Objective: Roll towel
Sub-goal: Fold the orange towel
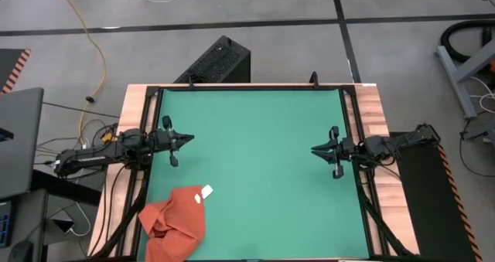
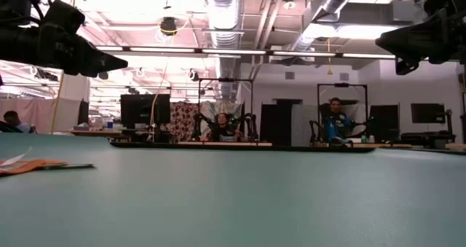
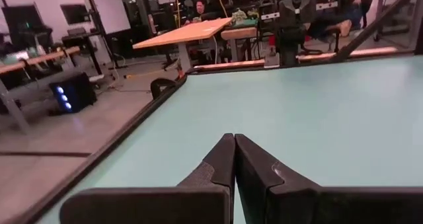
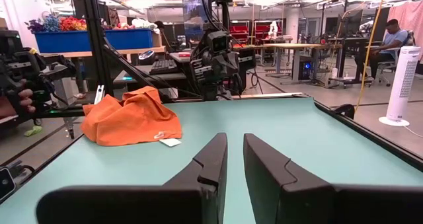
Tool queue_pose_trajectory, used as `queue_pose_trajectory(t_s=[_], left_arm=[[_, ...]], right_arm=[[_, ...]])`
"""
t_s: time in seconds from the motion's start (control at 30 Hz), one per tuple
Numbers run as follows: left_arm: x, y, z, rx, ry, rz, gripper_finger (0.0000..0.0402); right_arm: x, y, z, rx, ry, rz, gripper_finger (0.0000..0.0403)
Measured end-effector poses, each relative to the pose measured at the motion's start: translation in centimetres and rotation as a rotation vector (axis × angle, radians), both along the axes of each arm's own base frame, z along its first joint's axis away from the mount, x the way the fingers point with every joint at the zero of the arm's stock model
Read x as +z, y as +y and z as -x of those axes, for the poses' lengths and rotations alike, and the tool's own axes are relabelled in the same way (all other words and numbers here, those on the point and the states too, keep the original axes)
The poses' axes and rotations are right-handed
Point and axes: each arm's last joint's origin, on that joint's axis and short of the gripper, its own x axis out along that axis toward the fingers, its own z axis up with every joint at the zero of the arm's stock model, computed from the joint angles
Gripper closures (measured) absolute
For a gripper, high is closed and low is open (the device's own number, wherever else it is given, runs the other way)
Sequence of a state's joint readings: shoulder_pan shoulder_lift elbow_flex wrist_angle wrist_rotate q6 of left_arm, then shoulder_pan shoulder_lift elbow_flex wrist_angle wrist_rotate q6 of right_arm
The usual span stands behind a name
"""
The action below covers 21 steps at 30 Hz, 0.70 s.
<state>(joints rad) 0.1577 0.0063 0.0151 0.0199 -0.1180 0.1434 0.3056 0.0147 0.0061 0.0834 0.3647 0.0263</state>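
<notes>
High view: the green counter (image 1: 263, 146) fills the middle of the frame, with the towel (image 1: 176, 219) crumpled at its near left corner, spilling over the near edge, its white tag (image 1: 206, 191) toward the centre. The bunched cloth shows no clear long axis. The left hand (image 1: 188, 139) hovers at the left edge, fingers pressed together, with the towel near it, toward the near edge. The right hand (image 1: 315, 148) waits at the right edge, fingers slightly parted, well apart from the cloth. The left arm is plainly nearer; spreading likely comes first.
</notes>
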Motion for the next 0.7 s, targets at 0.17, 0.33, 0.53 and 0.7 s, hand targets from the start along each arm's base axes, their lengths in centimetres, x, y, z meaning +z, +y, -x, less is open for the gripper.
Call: queue_pose_trajectory(t_s=[0.17, 0.33, 0.53, 0.7], left_arm=[[0.01, -0.02, 0.0, -0.012, -0.043, 0.162, 0.0402], [0.02, -0.02, 0.0, -0.013, -0.068, 0.246, 0.0401], [0.03, 0.0, 0.01, -0.009, -0.086, 0.311, 0.0401], [0.05, 0.0, 0.02, -0.007, -0.086, 0.309, 0.0401]], right_arm=[[0.0, 0.0, 0.0, 0.0, 0.0, 0.0, 0.0328], [0.11, -0.01, 0.01, -0.004, -0.011, -0.004, 0.0328], [0.14, 0.0, 0.01, 0.002, -0.016, -0.039, 0.0328], [0.07, 0.0, 0.01, 0.001, -0.009, -0.024, 0.0328]])
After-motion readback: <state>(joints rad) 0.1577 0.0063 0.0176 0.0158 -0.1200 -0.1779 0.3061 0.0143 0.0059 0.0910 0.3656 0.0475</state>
